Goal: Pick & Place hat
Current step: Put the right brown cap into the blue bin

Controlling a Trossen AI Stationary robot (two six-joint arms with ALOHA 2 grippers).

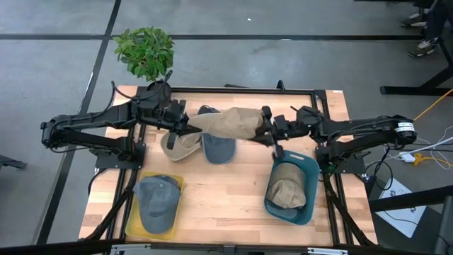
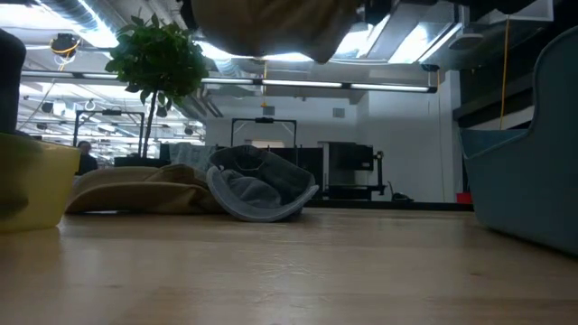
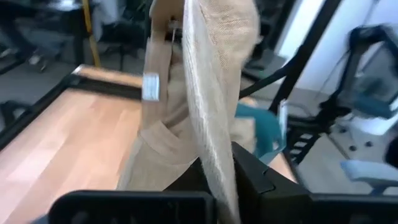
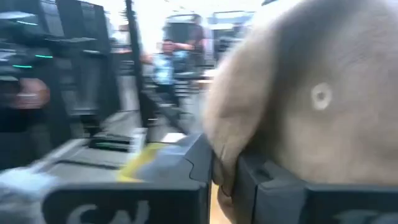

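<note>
While it hangs above the table, the tan hat (stretched between both arms) is pinched at one end by the left gripper and at the other by the right gripper.

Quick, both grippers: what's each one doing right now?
Left gripper: closed on one end of the tan hat, held above the table.
Right gripper: closed on the hat's other end.

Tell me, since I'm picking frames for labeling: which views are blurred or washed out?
Right wrist view: tan hat and room behind smeared, windows blown out. Left wrist view: hat cloth up close soft, background hazy. Low view: ceiling lights glare, hat overhead dark. High view: evenly lit, sharp.
</note>
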